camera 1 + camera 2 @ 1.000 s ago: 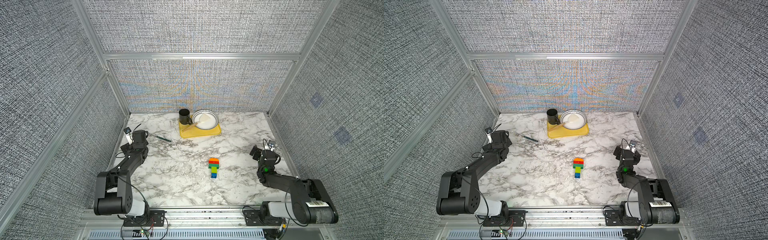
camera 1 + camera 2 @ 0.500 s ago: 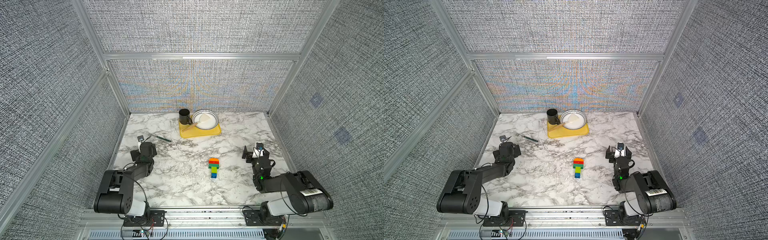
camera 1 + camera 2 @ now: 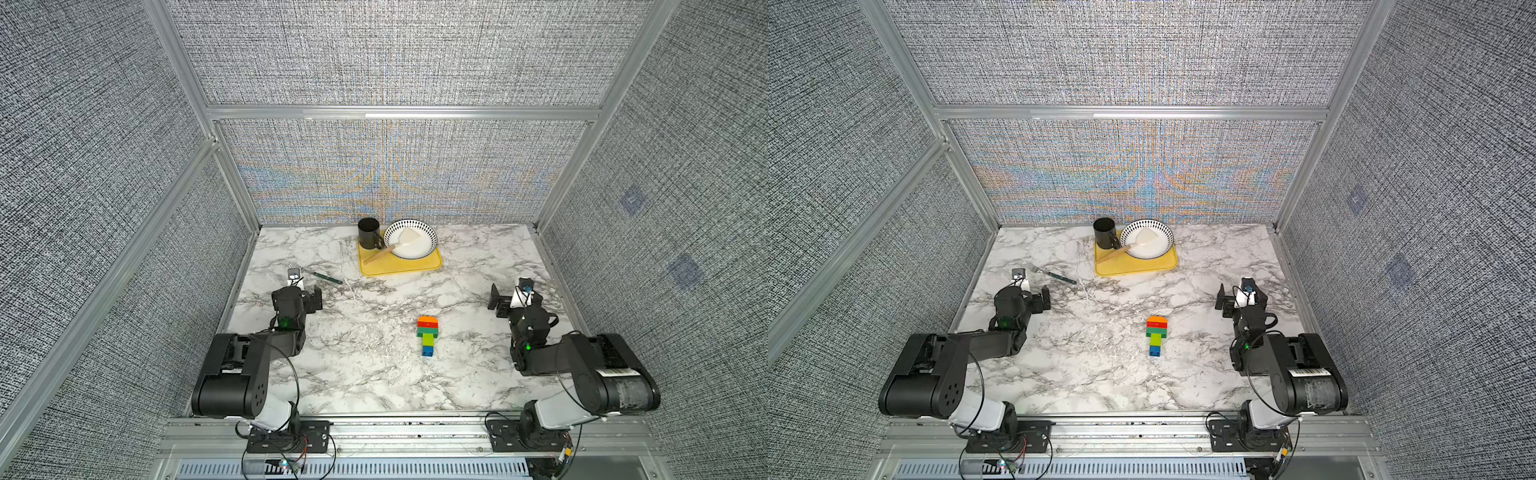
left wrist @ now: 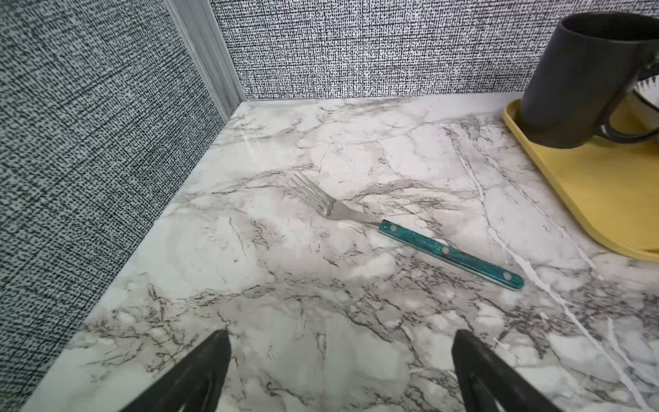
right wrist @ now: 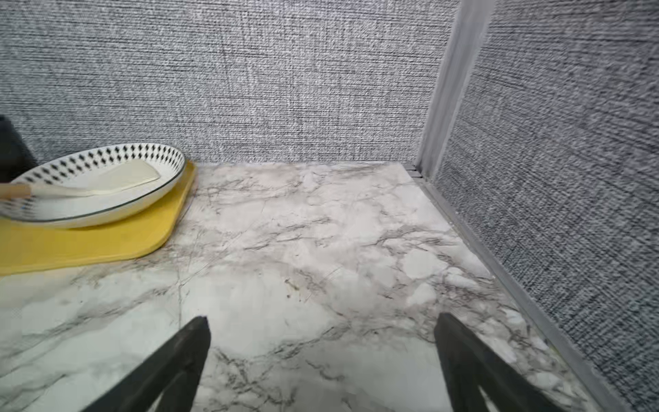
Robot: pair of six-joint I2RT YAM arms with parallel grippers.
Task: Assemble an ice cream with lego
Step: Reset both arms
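The ice cream [image 3: 428, 336] looks done, so my left tool [image 4: 338, 342] and right tool [image 5: 321, 328] sit wide, empty, well apart from it.

Yellow tray [image 3: 399, 268], upper centre of the bench [image 3: 374, 374], carries mug [image 3: 368, 237] and bowl [image 3: 432, 237] with spatula [image 3: 405, 240]; fork [image 3: 322, 275] lies left of it.

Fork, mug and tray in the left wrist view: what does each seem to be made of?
Fork: shiny metal tines and neck that reflect the light. The handle is mottled teal with three rivets, probably plastic or resin.
Mug: matt black with a thick wall and handle, likely ceramic.
Tray: smooth yellow with a rounded raised rim, probably plastic.
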